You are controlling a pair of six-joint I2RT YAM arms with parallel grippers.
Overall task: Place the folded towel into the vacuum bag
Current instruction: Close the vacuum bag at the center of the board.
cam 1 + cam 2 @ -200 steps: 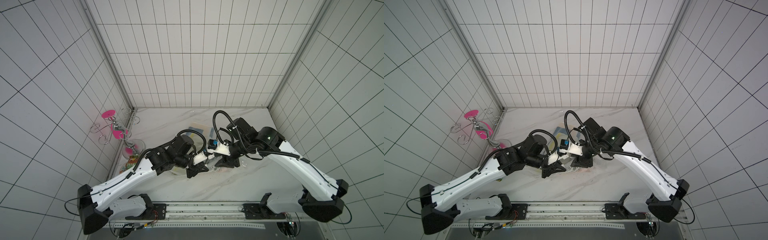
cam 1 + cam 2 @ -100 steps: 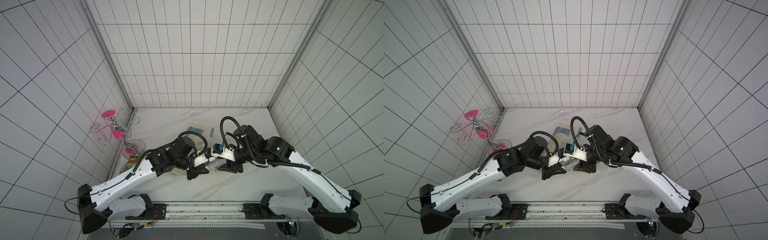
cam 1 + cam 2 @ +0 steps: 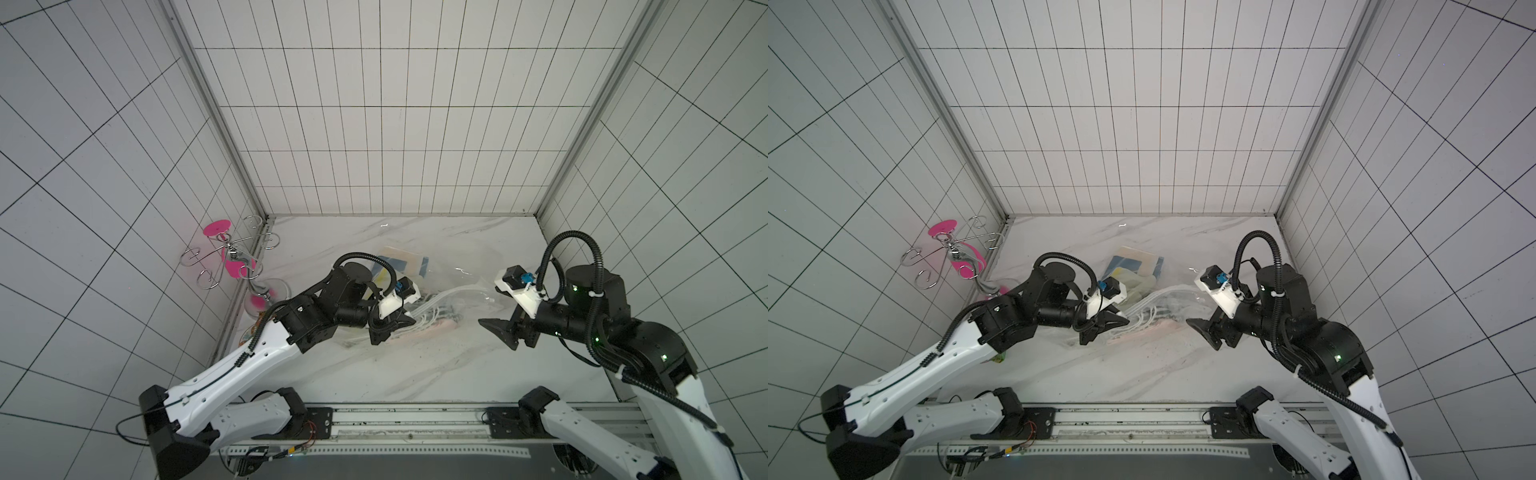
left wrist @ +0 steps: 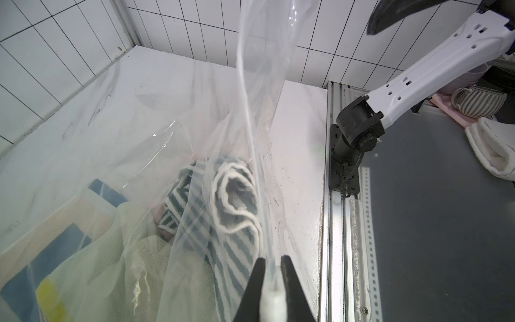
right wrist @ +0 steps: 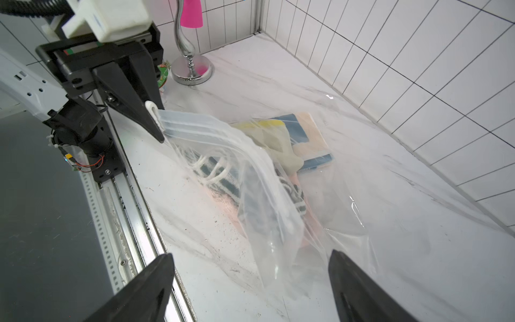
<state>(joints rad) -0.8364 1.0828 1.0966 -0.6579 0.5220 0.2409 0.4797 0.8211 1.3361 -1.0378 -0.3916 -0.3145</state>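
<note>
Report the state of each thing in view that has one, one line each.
vacuum bag, zip edge lifted, crumpled.
left gripper, shut on the bag's zip strip.
right gripper, open, holding nothing.
striped towel, bunched, inside the bag.
pink-topped stand, upright by the wall.

A chrome wire stand [image 3: 232, 257] with curled hooks and pink pieces stands at the left edge of the marble table [image 3: 415, 365]. It is centre-left of the frame in both top views, against the tiled side wall [image 3: 104, 187]. Beside its round base lies a small green-and-orange packet [image 3: 998, 357], partly hidden. A metal rail [image 3: 415, 419] runs along the table's near edge, low in the frame. In the left wrist view a ribbed grey mug [image 4: 479, 101] has a pink cloth [image 4: 446, 110] under it, beside a dark grey surface [image 4: 418, 223] beyond the rail.
</note>
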